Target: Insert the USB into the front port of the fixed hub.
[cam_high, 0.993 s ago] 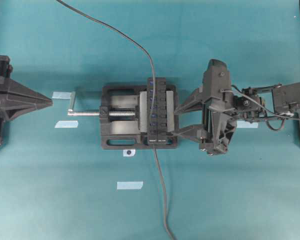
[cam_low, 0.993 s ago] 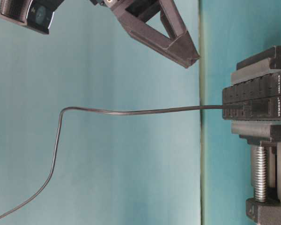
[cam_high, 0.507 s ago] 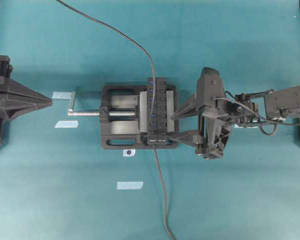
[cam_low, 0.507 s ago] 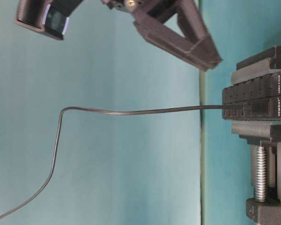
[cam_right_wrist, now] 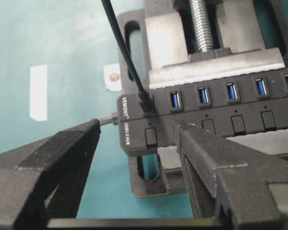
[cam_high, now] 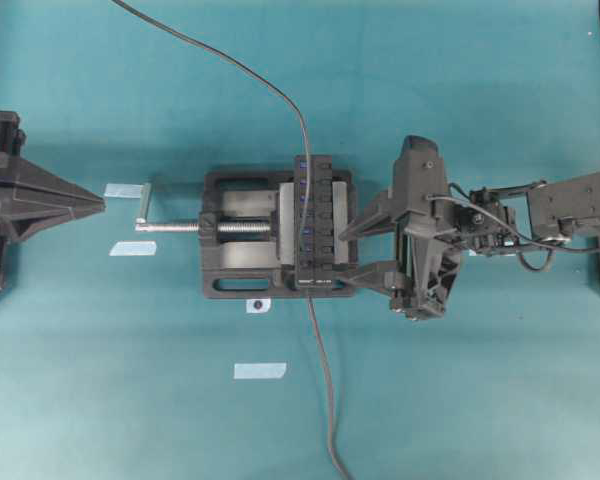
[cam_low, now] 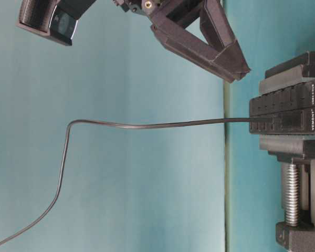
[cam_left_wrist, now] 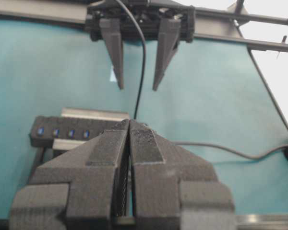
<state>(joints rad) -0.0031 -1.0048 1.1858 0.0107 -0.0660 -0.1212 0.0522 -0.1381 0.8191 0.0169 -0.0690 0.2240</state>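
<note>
1. Teal matting (cam_high: 460, 90) is seen to cover the whole table, with a few strips of pale tape stuck on it.
2. Clamped in a black vise (cam_high: 242, 245) is the hub (cam_right_wrist: 206, 122), held fast between the vise's jaws, its row of blue ports facing up.
3. At the hub's side the right gripper (cam_high: 348, 250) is held with its fingers (cam_right_wrist: 221, 167) spread wide and nothing between them; the hub's printed end lies just ahead of the fingertips, slightly lower than them in the table-level view.
4. Well away from the vise, the left gripper (cam_left_wrist: 129, 139) is parked with its fingers pressed together on nothing.
5. A thin cable (cam_low: 147, 125) is draped over the matting and runs up to the hub's end port.
6. The USB (cam_right_wrist: 145, 103) is seen standing in that end port, next to the white print, just beyond the gap between the right fingers and untouched by them.
7. By these views the insertion is judged done, or very nearly so; how deeply the plug is seated cannot be told. Only clearing the open right gripper appears left.
</note>
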